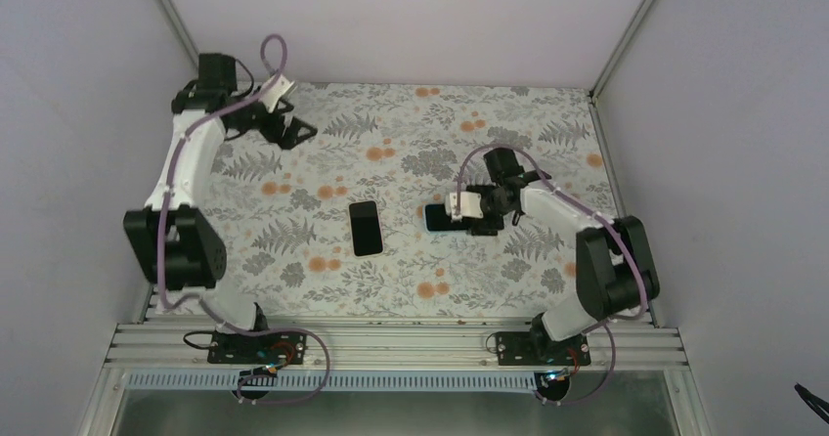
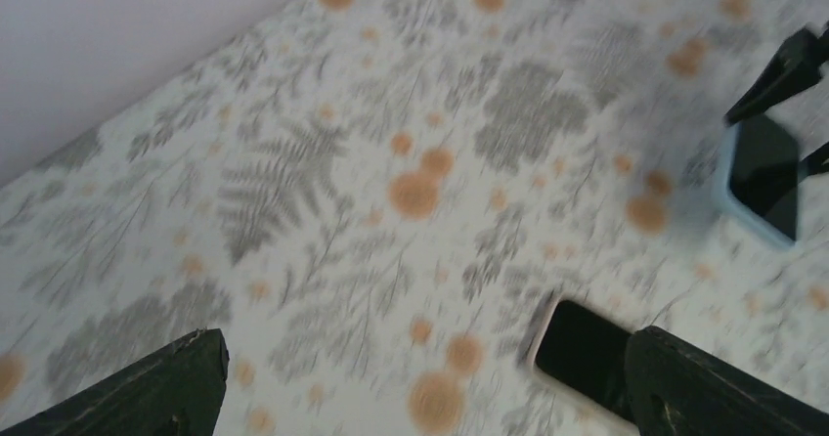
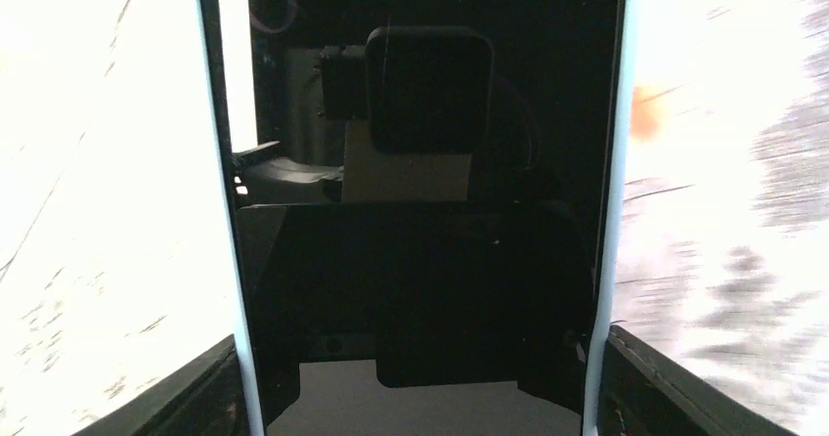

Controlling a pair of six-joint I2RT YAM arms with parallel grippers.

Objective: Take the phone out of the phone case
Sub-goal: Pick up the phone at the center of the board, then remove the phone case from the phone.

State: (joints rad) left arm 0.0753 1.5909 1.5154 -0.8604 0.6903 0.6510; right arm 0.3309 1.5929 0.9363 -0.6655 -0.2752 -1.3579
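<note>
The phone case (image 3: pixel 605 211) is a thin, light blue shell with rounded corners. Its rim shows as two pale strips running down either long side of the phone (image 3: pixel 420 289). The phone sits inside the case. Its face is a flat, glossy black slab that mirrors the wrist hardware above it.

The right claw (image 1: pixel 458 218) is clenched on the phone case. In the right wrist view its matte black fingers (image 3: pixel 684 392) press against the blue rim on both long sides. The cased phone is held between them just above the tabletop (image 1: pixel 293 196), right of centre.

Just to the left lies a second handset (image 1: pixel 367 228), flat and face up. It is a dark rounded rectangle with a pale edge, and it lies apart from the cased phone.

The left claw (image 1: pixel 289 129) hangs released at the far left corner, well apart from both handsets. Its wedge-shaped black fingers stand spread wide with nothing between them.

A cloth covers the tabletop. It is white and printed with grey fern leaves and orange blossoms, and it looks smooth and flat. Plain pale lilac walls (image 1: pixel 411 25) enclose the space on three sides, with slim metal posts at the far corners. A ribbed aluminium rail (image 1: pixel 391 343) runs along the near edge and carries both arm bases.
</note>
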